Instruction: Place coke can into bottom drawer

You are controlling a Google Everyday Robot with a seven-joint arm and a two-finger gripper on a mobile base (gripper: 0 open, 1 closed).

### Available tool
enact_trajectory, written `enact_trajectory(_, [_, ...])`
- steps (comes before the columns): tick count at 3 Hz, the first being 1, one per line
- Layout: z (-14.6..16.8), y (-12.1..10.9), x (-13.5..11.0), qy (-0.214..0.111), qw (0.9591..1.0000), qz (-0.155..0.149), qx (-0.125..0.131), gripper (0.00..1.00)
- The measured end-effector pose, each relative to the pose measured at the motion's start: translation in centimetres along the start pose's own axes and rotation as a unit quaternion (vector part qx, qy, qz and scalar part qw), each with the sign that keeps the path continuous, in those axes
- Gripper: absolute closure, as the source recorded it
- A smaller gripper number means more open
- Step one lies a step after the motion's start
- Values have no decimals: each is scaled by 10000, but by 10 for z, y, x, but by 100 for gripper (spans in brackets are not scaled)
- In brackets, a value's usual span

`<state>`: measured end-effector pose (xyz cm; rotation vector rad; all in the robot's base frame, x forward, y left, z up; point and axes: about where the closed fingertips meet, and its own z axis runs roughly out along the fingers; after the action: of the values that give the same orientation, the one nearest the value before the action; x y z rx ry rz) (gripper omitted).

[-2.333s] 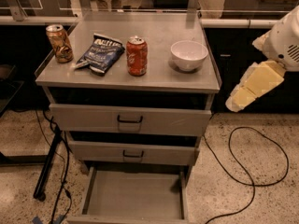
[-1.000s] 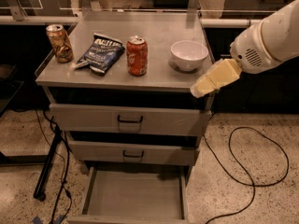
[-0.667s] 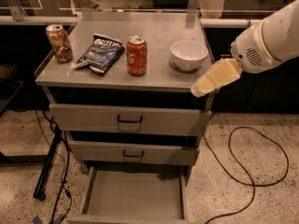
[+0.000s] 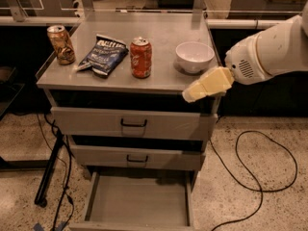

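- End effector [image 4: 195, 91] hovers at the front corner of the surface [image 4: 163, 32], a little way above it and holding nothing. Can't tell whether it's apart or together.
- Closest thing to it is the white bowl [image 4: 194, 57], just beside it and a bit further back. They are not touching.
- Coke can [image 4: 141, 57] stands upright on the surface, past the bowl from the end effector and near it, but not within grasp.
- Further out along the same line are the chip bag [image 4: 103, 55], just beside the can, then the gold-brown can [image 4: 61, 44] at the far edge.
- Bottom drawer [image 4: 137, 206] is pulled open well below the end effector, nothing in it. The two upper drawers [image 4: 133, 123] are closed.
- Risks, my read:
  - A straight sweep toward the can clips the bowl and shoves it into the can or off the edge.
  - An off-centre grasp tips the can onto the chip bag.
  - Coming in low could catch the surface's front lip.
  - On the drop, the upper drawer fronts overhang the tray, so a steep descent could snag on them.
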<state>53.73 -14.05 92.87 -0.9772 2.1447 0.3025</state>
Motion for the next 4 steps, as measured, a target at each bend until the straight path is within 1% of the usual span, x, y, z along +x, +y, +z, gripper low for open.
enact_trajectory(1, [21,1,-22,-493,9987,119,-18,0])
enact_trajectory(2, [35,0,-40,-807,9965,169,-104,0])
enact_trajectory(3, [39,0,-44,-872,9959,179,-130,0])
enact_trajectory(4, [48,5,-50,-985,9948,169,-194,0])
